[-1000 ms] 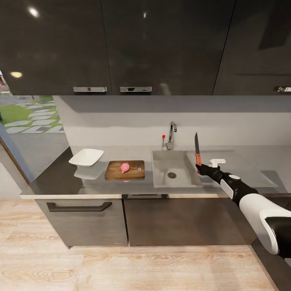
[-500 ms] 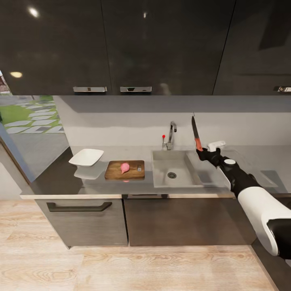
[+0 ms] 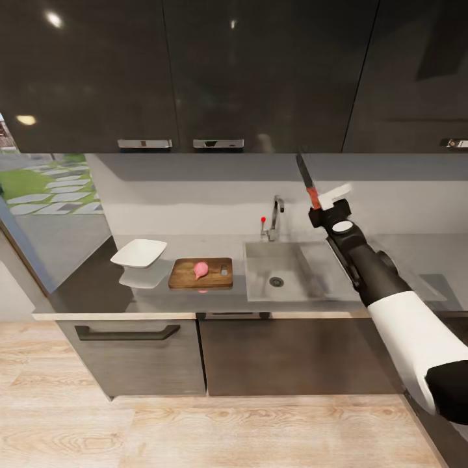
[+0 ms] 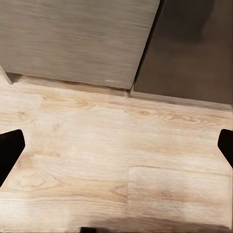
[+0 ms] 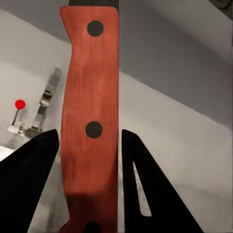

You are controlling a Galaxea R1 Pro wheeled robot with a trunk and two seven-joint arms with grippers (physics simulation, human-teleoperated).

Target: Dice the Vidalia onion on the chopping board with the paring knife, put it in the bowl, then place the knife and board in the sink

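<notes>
One arm up: your right arm reaches high over the sink (image 3: 279, 276), right gripper (image 3: 317, 207) clamped on the paring knife (image 3: 307, 182), blade up and tilted left. Right wrist view shows its riveted red handle between the fingers (image 5: 29, 184), faucet (image 5: 43, 104) behind. Left gripper (image 4: 116, 145) spread wide over wood floor (image 4: 121, 160); Vidalia onion (image 3: 201, 269) on the chopping board (image 3: 201, 273), beside the bowl (image 3: 138, 252).

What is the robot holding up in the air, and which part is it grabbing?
The right gripper holds the paring knife by its red-orange handle, blade pointing up. The left gripper is open over the floor, holding nothing.
</notes>
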